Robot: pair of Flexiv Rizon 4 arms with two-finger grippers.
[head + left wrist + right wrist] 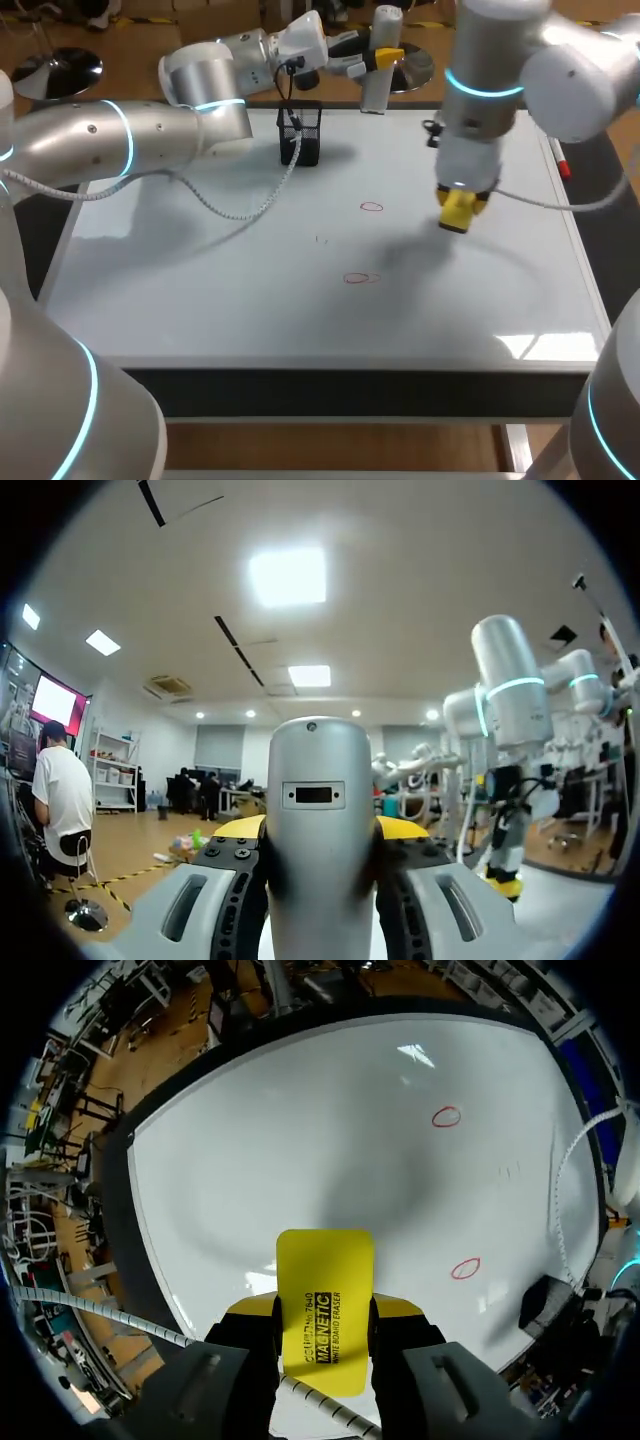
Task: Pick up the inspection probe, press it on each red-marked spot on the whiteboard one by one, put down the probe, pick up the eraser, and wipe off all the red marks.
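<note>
black lettering (322, 1326), along the yellow eraser (324, 1270)

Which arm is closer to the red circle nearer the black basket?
Right. Its end effector, holding the eraser, is beside that circle; the left end effector, holding the probe, is raised near the far whiteboard edge.

The table (200, 310) before me has a glossy white top and a dark front edge; a bright glare (540, 345) sits near its front right corner, soft shadow (420, 255) mid-surface
</note>
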